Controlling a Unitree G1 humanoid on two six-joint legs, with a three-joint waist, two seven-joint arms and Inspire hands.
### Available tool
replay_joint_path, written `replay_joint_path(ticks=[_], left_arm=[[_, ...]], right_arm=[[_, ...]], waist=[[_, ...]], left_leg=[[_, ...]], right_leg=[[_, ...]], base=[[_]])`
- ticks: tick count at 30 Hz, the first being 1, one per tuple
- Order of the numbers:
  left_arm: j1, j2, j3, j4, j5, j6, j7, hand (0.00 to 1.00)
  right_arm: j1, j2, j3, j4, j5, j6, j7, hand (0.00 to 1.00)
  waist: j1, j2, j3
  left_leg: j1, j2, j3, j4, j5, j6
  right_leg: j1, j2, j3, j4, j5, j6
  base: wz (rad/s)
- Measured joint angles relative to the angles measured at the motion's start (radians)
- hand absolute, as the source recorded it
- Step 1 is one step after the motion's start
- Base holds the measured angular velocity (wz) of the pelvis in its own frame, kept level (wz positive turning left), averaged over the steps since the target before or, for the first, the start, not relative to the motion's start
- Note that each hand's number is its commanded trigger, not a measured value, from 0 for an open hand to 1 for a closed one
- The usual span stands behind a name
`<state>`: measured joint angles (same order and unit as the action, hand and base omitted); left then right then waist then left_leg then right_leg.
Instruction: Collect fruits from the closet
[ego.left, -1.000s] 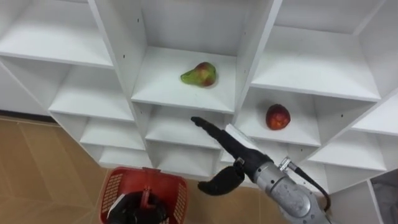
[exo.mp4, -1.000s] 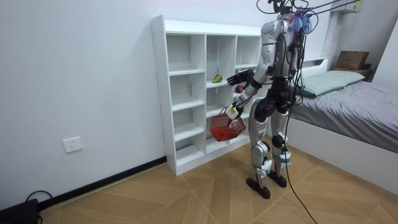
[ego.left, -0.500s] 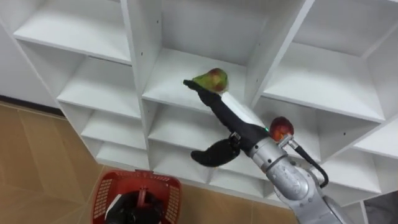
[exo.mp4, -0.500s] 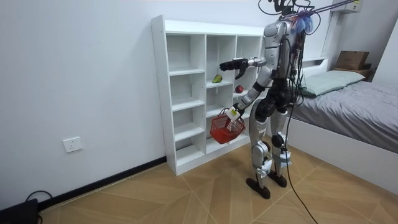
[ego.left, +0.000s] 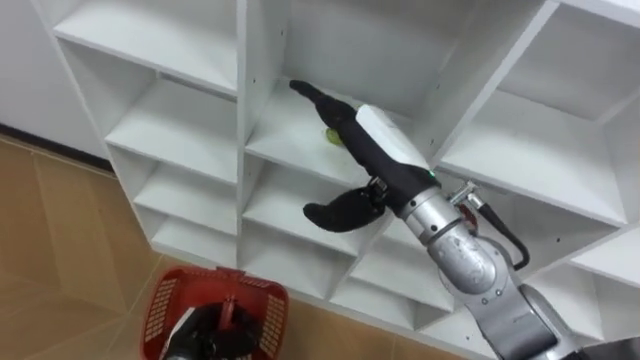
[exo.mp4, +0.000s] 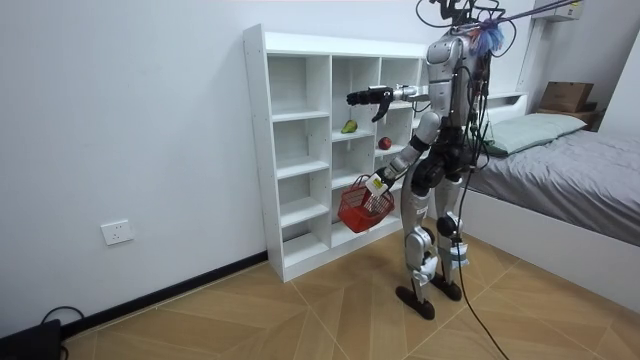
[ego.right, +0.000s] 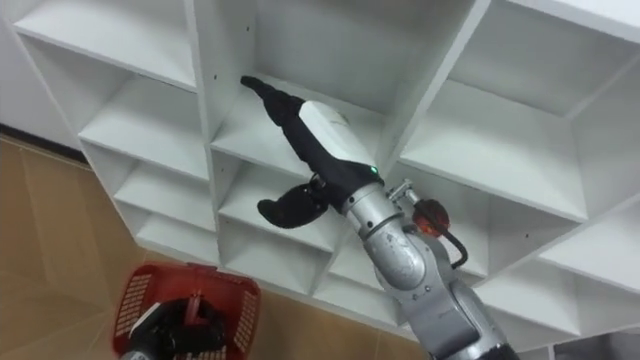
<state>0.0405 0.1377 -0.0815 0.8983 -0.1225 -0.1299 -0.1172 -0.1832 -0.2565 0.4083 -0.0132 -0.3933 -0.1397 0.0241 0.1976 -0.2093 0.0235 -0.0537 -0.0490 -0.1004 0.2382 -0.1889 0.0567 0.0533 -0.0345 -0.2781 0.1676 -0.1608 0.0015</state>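
Right hand (ego.left: 375, 150) extended into the middle column of the white closet (ego.left: 160, 40), with the arm held out nearly level at chest height in the room view. Fingers (ego.left: 315, 97) are straight and pressed together, pointing toward the compartment's back left; the thumb hangs apart below. Pear (ego.left: 328, 133) lies on that shelf just beside the fingers, mostly hidden, so its long axis cannot be told. Apple (ego.right: 431, 217) sits on a lower shelf one column right, behind the forearm. Left hand (ego.left: 205, 338), held low, is curled round the handle of the red basket (ego.left: 165, 310)
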Motion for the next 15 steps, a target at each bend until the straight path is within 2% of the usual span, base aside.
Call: replay_joint_path(ticks=[4, 7, 11, 13, 15], left_arm=[[0.000, 0.007, 0.010, -0.005, 0.008, 0.001, -0.001, 1.00], [0.000, 0.011, 0.023, -0.005, 0.010, 0.005, 0.001, 1.00], [-0.003, 0.025, 0.023, -0.020, 0.038, 0.019, -0.001, 1.00], [-0.004, 0.031, 0.022, -0.023, 0.040, 0.020, -0.005, 1.00], [-0.005, 0.032, 0.031, -0.024, 0.065, 0.023, -0.012, 1.00]], right_arm=[[-0.045, -0.006, -0.007, 0.004, -0.007, -0.002, -0.028, 0.00], [-0.081, -0.028, -0.010, 0.040, -0.002, -0.003, -0.066, 0.00], [-0.129, -0.030, -0.050, 0.119, -0.002, -0.001, -0.086, 0.00], [-0.139, -0.035, -0.075, 0.130, -0.004, 0.002, -0.087, 0.00], [-0.174, -0.070, -0.091, 0.183, -0.002, 0.000, -0.087, 0.00]], waist=[[0.001, -0.010, -0.0035], [0.002, -0.010, -0.0029], [0.000, -0.021, 0.0069], [0.001, -0.028, 0.0048], [0.003, -0.037, 0.0039]], left_leg=[[-0.006, -0.002, -0.016, 0.005, 0.000, 0.000], [-0.006, -0.002, -0.024, 0.006, -0.001, -0.002], [-0.017, -0.002, -0.033, 0.022, -0.003, -0.005], [-0.036, -0.002, -0.039, 0.032, -0.003, -0.006], [-0.050, -0.004, -0.041, 0.039, -0.003, -0.007]], right_leg=[[0.001, 0.001, -0.003, 0.000, 0.000, 0.000], [0.009, 0.000, -0.028, 0.000, 0.000, 0.000], [0.009, 0.003, -0.027, 0.000, 0.000, 0.000], [-0.004, 0.003, -0.028, 0.001, 0.000, 0.000], [-0.013, 0.003, -0.034, 0.001, 0.000, 0.000]], base=[[0.13], [0.11], [0.07], [0.06], [0.06]])
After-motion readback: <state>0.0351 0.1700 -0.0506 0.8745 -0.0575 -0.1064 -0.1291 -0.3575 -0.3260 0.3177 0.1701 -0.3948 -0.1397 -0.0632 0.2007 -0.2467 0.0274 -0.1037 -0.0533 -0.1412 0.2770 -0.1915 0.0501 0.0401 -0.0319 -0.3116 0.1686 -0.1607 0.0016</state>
